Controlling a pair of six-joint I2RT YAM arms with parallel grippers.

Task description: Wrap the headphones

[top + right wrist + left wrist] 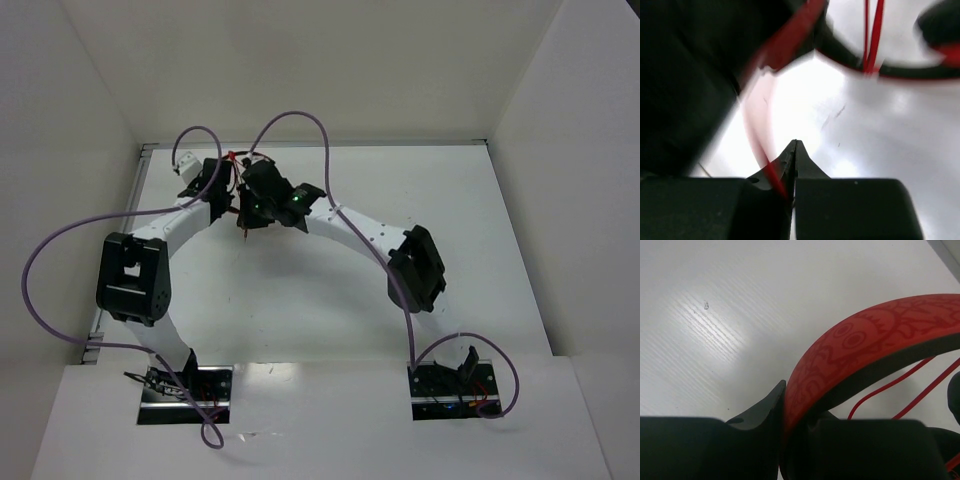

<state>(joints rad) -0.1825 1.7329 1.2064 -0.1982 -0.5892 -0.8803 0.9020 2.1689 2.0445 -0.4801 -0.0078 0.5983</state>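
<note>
Pinching the red cable [771,172], right hand [795,146] sits beside left hand [797,405] clamping the headphones [865,340].

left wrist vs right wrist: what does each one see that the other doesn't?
Left wrist only: the left gripper closed on the headband, whose red patterned outer face is sharp and close. Right wrist only: the right gripper pinching the red cable at its fingertips, in a blurred picture. Both: strands of red cable over the white table.
</note>
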